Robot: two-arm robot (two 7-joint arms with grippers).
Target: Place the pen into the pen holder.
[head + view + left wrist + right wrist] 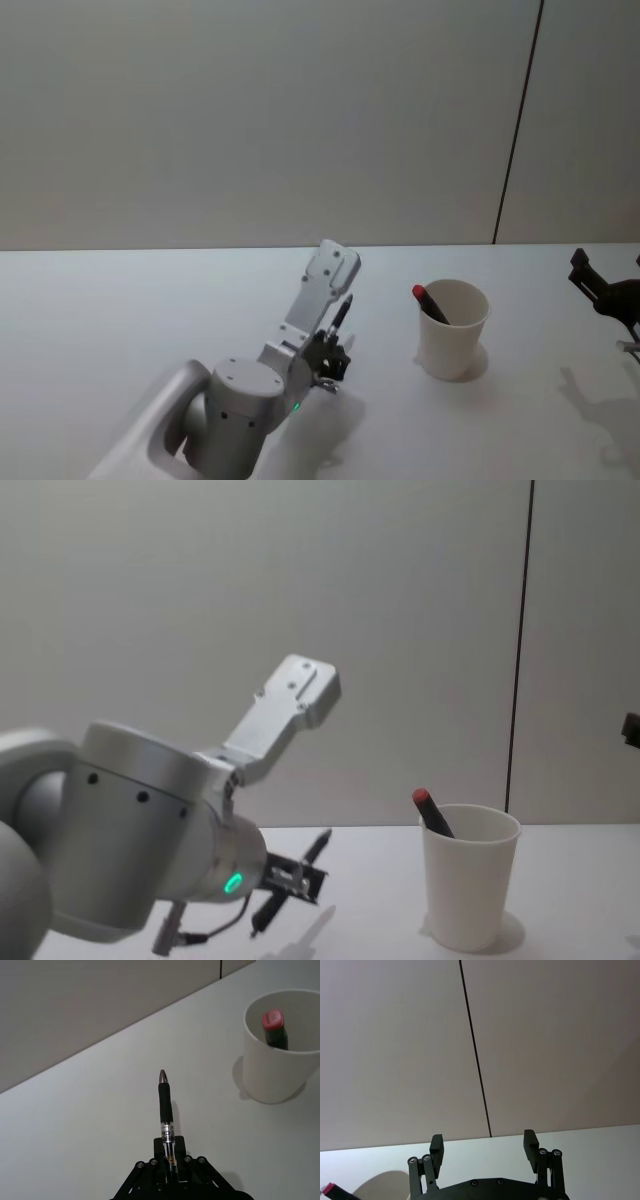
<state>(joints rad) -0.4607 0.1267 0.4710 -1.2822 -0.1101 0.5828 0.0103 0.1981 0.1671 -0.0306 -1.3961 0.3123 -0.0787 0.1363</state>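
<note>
The pen [165,1110], with a black grip and a clear barrel, is pinched around its middle by the left gripper [170,1160] at the bottom centre of the left wrist view, and its tip sticks out past the fingers over the white table [75,1125]. In the head view it sits just right of centre, well apart from the pen holder [452,340], which stands upright right of centre with a red-capped pen [428,302] leaning inside it. The right gripper [483,1146], its fingers spread wide, hangs at the head view's right edge.
</note>
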